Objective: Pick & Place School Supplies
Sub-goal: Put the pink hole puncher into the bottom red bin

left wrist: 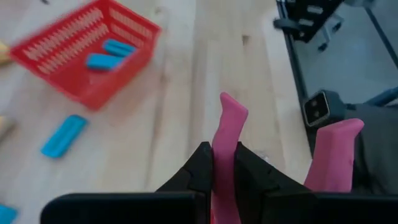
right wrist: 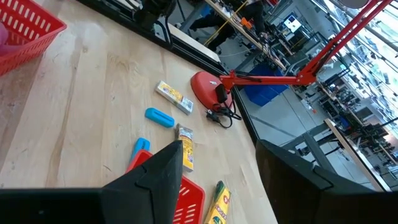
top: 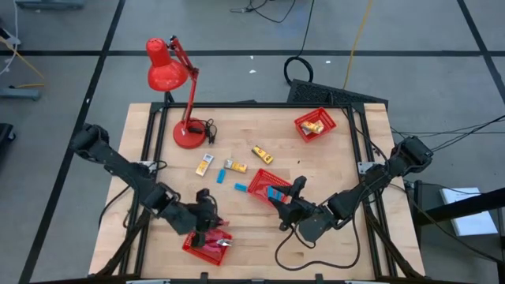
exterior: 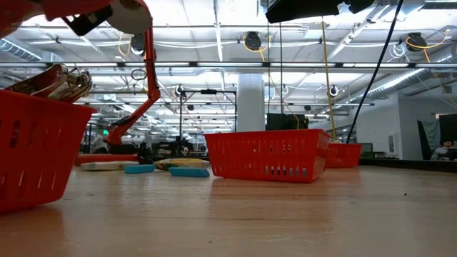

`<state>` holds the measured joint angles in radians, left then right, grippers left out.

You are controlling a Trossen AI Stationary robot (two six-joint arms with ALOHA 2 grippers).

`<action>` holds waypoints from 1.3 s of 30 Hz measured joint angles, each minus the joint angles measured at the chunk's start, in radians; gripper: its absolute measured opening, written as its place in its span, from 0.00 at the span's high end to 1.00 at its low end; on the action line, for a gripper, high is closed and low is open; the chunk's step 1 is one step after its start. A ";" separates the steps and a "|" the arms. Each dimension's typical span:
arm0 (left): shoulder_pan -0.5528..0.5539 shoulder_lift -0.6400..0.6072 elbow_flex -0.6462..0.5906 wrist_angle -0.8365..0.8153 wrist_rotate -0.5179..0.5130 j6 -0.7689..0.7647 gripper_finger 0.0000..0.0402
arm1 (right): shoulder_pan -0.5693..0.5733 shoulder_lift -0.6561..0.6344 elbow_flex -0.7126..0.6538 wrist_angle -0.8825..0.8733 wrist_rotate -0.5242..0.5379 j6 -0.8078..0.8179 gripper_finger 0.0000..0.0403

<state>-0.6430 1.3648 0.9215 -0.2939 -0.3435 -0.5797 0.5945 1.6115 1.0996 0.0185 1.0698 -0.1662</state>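
Observation:
My left gripper [top: 209,223] is over the near red basket [top: 201,251] and is shut on a pink-handled tool [left wrist: 229,124]. Metal tool ends [exterior: 53,78] stick up above that basket's rim. My right gripper [top: 293,193] hovers open beside the middle red basket [top: 259,183], which holds blue blocks [top: 274,192]. Loose on the table lie yellow packets [top: 205,164] [top: 263,155] and blue blocks [top: 221,175] [top: 241,187]. In the right wrist view the open fingers [right wrist: 219,149] frame those items. My left gripper pinches one pink handle [left wrist: 227,134] of the tool between its two fingers, and the handle's free end sticks out past the fingertips. The second pink handle [left wrist: 336,155] splays out free beside them. The high view shows the tool's metal end beside the gripper, over the near red basket.
A red desk lamp [top: 177,95] stands at the far left of the table with a black cord by its base. A third red basket [top: 316,124] holding yellow packets sits at the far right. Bare wood lies along the near right side [top: 347,244].

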 joint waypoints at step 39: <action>-0.158 0.169 -0.235 0.319 -0.182 -0.277 0.91 | 0.001 0.000 0.000 0.011 -0.002 0.009 0.52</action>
<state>-0.8010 1.5337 0.6863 0.0252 -0.5252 -0.8564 0.5953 1.6115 1.0996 0.0299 1.0676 -0.1574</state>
